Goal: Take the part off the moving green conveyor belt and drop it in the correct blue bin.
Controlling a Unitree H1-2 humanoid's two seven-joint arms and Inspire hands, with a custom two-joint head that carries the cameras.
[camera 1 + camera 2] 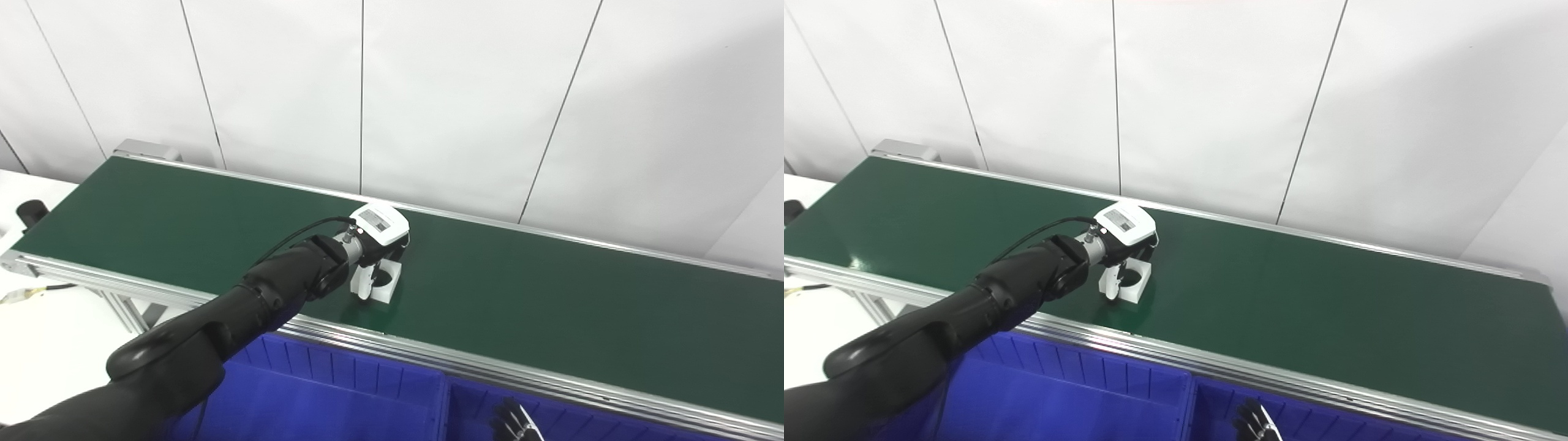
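A white block-shaped part with a round hole [384, 285] sits on the green conveyor belt [551, 306], near its front edge. My left hand [378, 228] is directly above it, white back facing up. Its thumb [365, 283] reaches down the part's left side and dark fingers come down on the far right side. The part's base looks to be resting on the belt, and the palm hides the grip. The part also shows in the right eye view [1130, 277]. Only the dark fingertips of my right hand [516, 422] show at the bottom edge, apart and empty, over a bin.
Two blue bins stand below the belt's front rail: a left one [343, 392] and a right one [474, 407], split by a wall. The aluminium rail [490, 367] runs between belt and bins. A white wall stands behind the belt. A white table [37, 343] is at left.
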